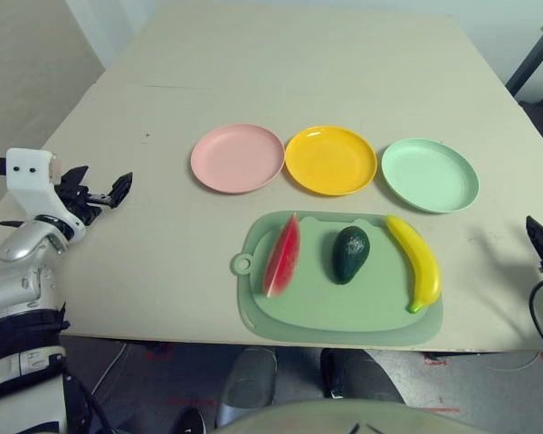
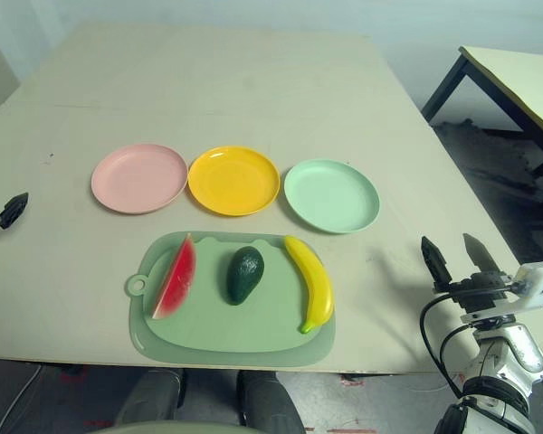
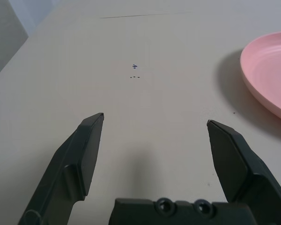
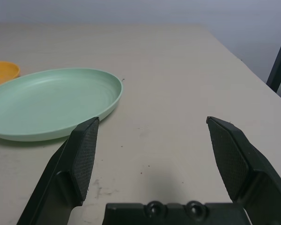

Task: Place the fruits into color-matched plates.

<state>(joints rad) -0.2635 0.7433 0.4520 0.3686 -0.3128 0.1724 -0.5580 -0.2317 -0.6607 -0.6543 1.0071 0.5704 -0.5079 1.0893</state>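
Observation:
Three round plates stand in a row mid-table: pink [image 1: 237,157], yellow [image 1: 330,160] and mint green [image 1: 429,174]. In front of them, on a pale green mat [image 1: 339,307], lie a red watermelon wedge [image 1: 283,257], a dark green avocado [image 1: 350,254] and a yellow banana [image 1: 416,260]. My left gripper [image 1: 104,191] is open over bare table at the left edge, well left of the pink plate [image 3: 271,70]. My right gripper [image 2: 457,256] is open at the table's right edge, right of the mat, with the mint plate [image 4: 51,101] ahead of it. Both hold nothing.
The beige table [image 1: 299,72] stretches far behind the plates. A second table with black legs [image 2: 516,81] stands off to the right. A thin seam line [image 1: 176,88] crosses the tabletop at the back left.

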